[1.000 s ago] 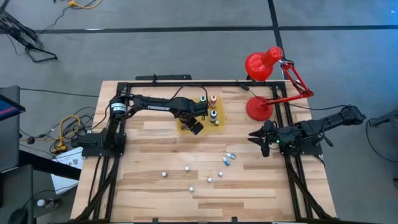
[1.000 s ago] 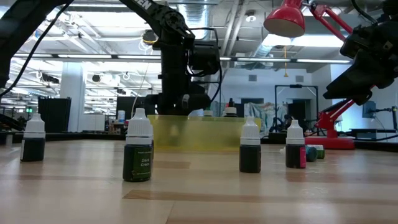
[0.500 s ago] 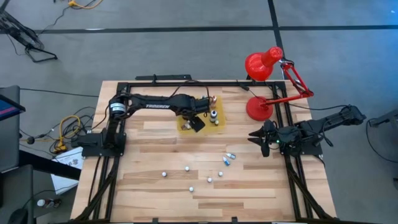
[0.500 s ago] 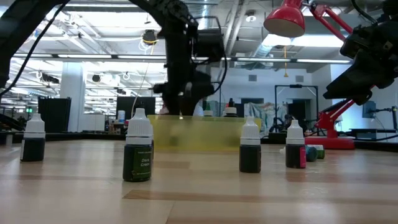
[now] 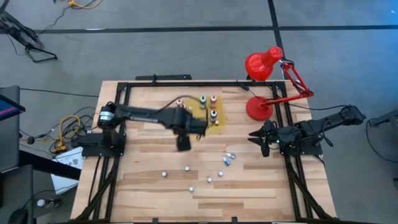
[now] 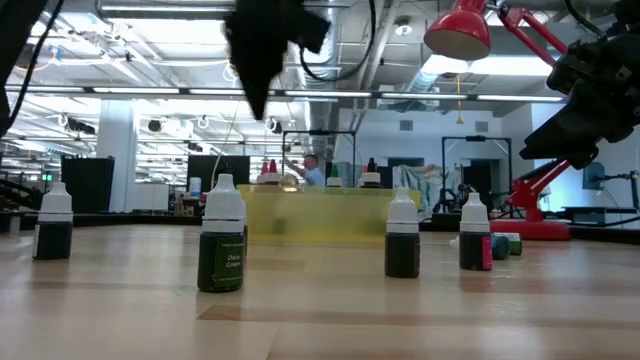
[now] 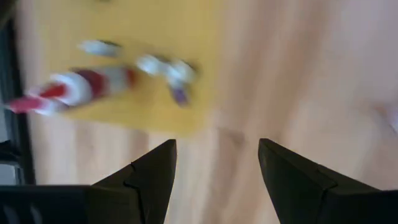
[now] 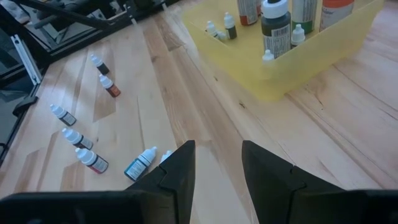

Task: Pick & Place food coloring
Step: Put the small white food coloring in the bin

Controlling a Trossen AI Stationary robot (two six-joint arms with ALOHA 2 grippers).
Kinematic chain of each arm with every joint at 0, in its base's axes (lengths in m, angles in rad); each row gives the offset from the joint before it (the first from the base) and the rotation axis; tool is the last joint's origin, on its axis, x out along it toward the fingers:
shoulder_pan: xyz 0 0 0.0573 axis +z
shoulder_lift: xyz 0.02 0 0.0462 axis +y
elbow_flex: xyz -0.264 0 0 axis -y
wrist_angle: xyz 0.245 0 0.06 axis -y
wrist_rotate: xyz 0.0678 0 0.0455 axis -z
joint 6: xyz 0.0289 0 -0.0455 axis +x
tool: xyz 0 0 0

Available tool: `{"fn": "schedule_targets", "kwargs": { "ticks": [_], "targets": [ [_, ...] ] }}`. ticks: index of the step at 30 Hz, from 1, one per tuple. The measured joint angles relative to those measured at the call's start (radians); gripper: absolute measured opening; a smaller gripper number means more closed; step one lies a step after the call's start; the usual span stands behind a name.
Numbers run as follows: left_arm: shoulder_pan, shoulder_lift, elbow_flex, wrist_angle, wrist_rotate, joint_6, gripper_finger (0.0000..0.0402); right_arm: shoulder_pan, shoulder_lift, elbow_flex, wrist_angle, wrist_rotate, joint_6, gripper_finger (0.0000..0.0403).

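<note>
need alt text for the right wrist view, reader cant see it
The right end effector, fingers open and empty, hangs over a wooden table. Ahead, a yellow tray holds several food coloring bottles; more small bottles lie scattered on the wood.

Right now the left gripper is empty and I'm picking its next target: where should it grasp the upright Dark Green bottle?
Probably around the white cap of the Dark Green bottle, with the open left gripper coming straight down. It stands upright with space either side, so the gripper can straddle it; a sideways approach might topple it.
</note>
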State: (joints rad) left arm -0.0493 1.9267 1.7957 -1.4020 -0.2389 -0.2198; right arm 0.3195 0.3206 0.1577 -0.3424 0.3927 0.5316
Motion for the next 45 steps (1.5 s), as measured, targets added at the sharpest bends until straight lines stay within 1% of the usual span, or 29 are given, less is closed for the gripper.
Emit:
{"fn": "schedule_targets", "kwargs": {
  "ticks": [3, 6, 8, 12, 15, 19, 21, 22, 24, 26, 28, 33, 40, 43, 45],
  "targets": [
    [-0.085, -0.016, 0.001, -0.076, 0.071, -0.022, 0.022, 0.0, 0.0, 0.0, 0.001, 0.0, 0.0, 0.0122],
    [-0.168, -0.014, 0.0, -0.166, 0.085, -0.139, 0.022, 0.0, 0.0, 0.0, 0.001, 0.0, 0.0, 0.0122],
    [-0.217, -0.016, -0.021, -0.172, 0.089, -0.222, 0.022, 0.0, 0.0, 0.0, 0.0, 0.0, 0.0, 0.0122],
    [-0.309, -0.012, -0.103, -0.132, 0.104, -0.349, 0.022, 0.0, 0.0, 0.0, 0.0, 0.0, 0.0, 0.0122],
    [-0.365, -0.013, -0.202, -0.08, 0.113, -0.408, 0.022, 0.0, 0.0, 0.0, 0.0, 0.0, 0.0, 0.0122],
    [-0.428, -0.012, -0.317, 0.057, 0.188, -0.411, 0.022, 0.0, 0.0, 0.0, 0.0, 0.0, 0.0, 0.0122],
    [-0.456, -0.012, -0.358, 0.134, 0.231, -0.388, 0.022, 0.0, 0.0, 0.0, 0.0, 0.0, 0.0, 0.0122],
    [-0.469, -0.012, -0.372, 0.164, 0.24, -0.378, 0.022, 0.0, 0.0, 0.0, 0.0, 0.0, 0.0, 0.0122],
    [-0.492, -0.012, -0.394, 0.173, 0.216, -0.373, 0.022, 0.0, 0.0, 0.0, 0.0, 0.0, 0.0, 0.0122],
    [-0.507, -0.012, -0.408, 0.168, 0.174, -0.375, 0.022, 0.0, 0.0, 0.0, 0.0, 0.0, 0.0, 0.0122],
    [-0.511, -0.012, -0.423, 0.183, 0.156, -0.374, 0.022, 0.0, 0.0, 0.0, 0.0, 0.0, 0.0, 0.0122],
    [-0.509, -0.012, -0.462, 0.261, 0.165, -0.333, 0.022, 0.0, 0.0, 0.0, 0.0, 0.0, 0.0, 0.0122],
    [-0.485, -0.011, -0.464, 0.303, 0.175, -0.274, 0.0219, 0.0, 0.0, 0.0, 0.0, 0.0, 0.0, 0.0122],
    [-0.469, -0.011, -0.464, 0.305, 0.178, -0.274, 0.021, 0.0, 0.0, 0.0, 0.0, 0.0, 0.0, 0.0122],
    [-0.462, -0.011, -0.464, 0.306, 0.197, -0.274, 0.0196, 0.0, 0.0, 0.0, 0.0, 0.0, 0.0, 0.0122]
  ]
}}
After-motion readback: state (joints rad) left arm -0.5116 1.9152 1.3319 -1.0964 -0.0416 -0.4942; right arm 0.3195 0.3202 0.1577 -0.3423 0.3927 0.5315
